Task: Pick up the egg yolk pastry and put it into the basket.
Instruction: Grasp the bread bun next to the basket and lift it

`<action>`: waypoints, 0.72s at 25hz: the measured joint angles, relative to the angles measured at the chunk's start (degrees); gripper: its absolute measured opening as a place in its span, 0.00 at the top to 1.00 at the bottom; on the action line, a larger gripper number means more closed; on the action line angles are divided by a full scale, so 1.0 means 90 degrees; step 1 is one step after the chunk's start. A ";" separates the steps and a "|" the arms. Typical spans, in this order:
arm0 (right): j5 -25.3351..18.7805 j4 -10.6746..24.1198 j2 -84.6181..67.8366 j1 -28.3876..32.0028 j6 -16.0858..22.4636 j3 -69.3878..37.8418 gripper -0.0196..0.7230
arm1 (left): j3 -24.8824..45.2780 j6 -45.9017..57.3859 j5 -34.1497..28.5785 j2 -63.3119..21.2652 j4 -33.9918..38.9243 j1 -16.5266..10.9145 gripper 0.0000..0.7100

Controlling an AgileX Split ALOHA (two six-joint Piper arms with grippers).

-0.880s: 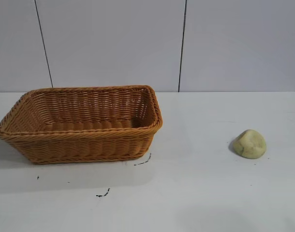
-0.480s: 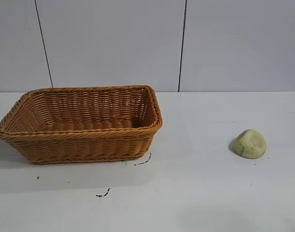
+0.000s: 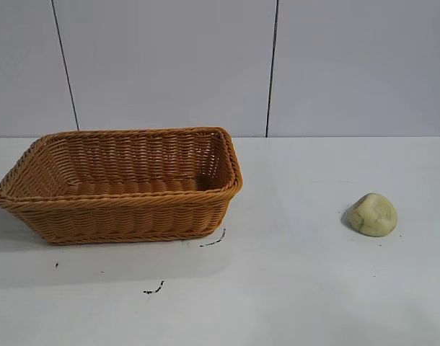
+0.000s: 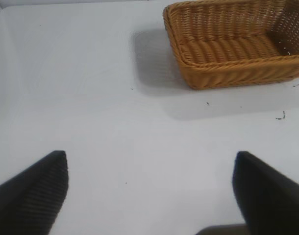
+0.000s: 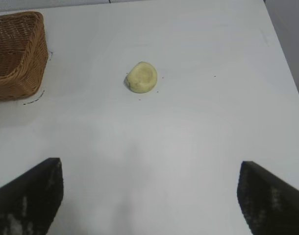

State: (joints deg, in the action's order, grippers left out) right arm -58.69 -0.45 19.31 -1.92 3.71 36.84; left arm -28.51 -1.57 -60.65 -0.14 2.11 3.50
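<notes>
Seen from the exterior camera: a white table [image 3: 299, 288], a wicker basket [image 3: 126, 216] on its left half, a small yellowish-green pastry [image 3: 372, 214] on its right half, well apart from the basket. Nothing inside the basket (only bare weave across its floor). A few dark specks [image 3: 154, 290] on the table near the basket's front corner. No arm or claw in this view.

From the right wrist camera: right claw [image 5: 149, 196] spread wide, released, nothing between its two dark fingers [image 5: 29, 196]. Pastry [image 5: 141, 77] lying on the bare table ahead of that claw, roughly in line with the gap between the fingers but well short of being reached, no contact. Dome shape, slightly dented top, resting flat. Corner of the basket [image 5: 17, 54] off to one side of the pastry, apart from it.

From the left wrist camera: left claw [image 4: 149, 191] likewise spread wide, gripping nothing, above bare table. Basket [image 4: 233, 49] ahead of it and off to one side, some way off, not touched. Pastry not visible from this camera.
</notes>
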 joint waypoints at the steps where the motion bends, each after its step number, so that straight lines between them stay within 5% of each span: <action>1: 0.0000 0.0002 0.0423 0.0000 0.0000 0.0190 0.04 | 0.0000 0.0000 0.0000 0.0000 0.0000 0.0000 0.02; 18: -0.0075 0.0050 0.7189 0.0000 -0.0174 0.3334 0.04 | 0.0000 0.0000 0.0000 0.0000 0.0000 0.0000 0.02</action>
State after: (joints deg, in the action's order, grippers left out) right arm -59.37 0.00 84.01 -1.92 2.14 66.84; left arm -28.51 -1.57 -60.65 -0.14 2.11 3.50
